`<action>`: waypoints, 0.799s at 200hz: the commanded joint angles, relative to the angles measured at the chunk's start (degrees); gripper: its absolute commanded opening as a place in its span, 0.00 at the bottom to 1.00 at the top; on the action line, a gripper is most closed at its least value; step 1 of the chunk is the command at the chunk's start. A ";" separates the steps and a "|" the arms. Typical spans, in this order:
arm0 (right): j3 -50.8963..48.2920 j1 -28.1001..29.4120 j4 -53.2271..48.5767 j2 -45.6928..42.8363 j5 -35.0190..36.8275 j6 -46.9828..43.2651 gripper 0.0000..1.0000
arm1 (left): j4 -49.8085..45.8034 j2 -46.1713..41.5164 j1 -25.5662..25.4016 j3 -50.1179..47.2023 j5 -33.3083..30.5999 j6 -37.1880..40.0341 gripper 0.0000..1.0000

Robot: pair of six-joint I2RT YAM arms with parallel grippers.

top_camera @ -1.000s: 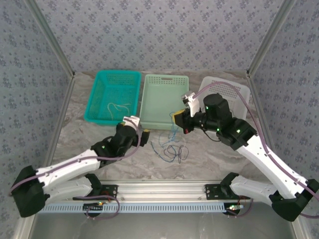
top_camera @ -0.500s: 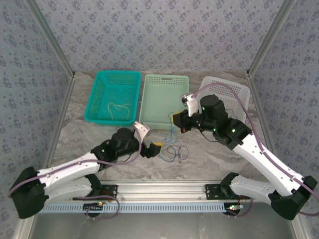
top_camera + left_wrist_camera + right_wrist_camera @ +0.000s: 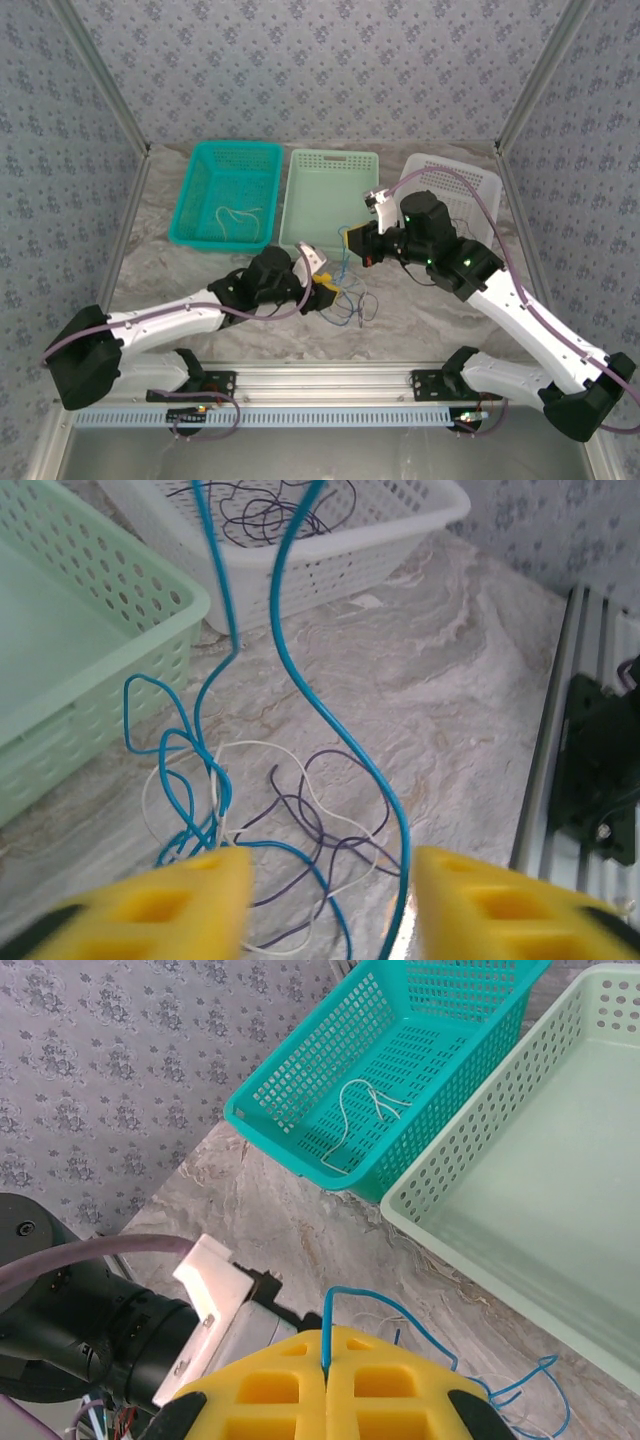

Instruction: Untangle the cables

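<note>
My right claw (image 3: 326, 1360) is pressed together on the thin blue floppy cable (image 3: 360, 1295) and holds it up off the grey marbled bench (image 3: 450, 710). From that pinch the blue cable hangs in two long strands. They run up and down, straight to my left claw (image 3: 330, 900) below.

My left claw is low over the heap. Its two yellow fingers (image 3: 180, 900) are spread apart, with nothing pinched. One blue strand drops right into the gap between them, close to one finger. The other strand comes down nearer the other finger.

Just past the fingertips, flat on the bench, lie loops of the thin dark purple cable (image 3: 335, 770) and the thin cream-white cable (image 3: 146, 798). They cross the blue one there.

So my left claw is the one nearer the knot. I think it should close on a blue strand low down.
</note>
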 commanded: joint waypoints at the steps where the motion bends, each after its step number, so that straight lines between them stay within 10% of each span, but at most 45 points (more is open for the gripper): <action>1: -1.12 -0.13 1.09 -0.67 0.74 1.17 0.00 | -1.29 0.17 -0.39 3.22 -0.39 1.62 0.21; 32: -2.85 -0.26 0.42 -1.05 2.53 1.52 0.08 | -6.70 -3.03 -0.39 6.36 -5.08 2.89 0.00; 93: -11.57 -0.84 1.63 -4.76 10.59 2.32 0.67 | -16.92 -12.01 -0.39 14.32 -6.33 4.85 0.00; 160: -24.28 5.00 13.57 -1.27 14.26 5.74 0.66 | -20.29 -14.27 -0.41 18.32 -4.88 3.69 0.00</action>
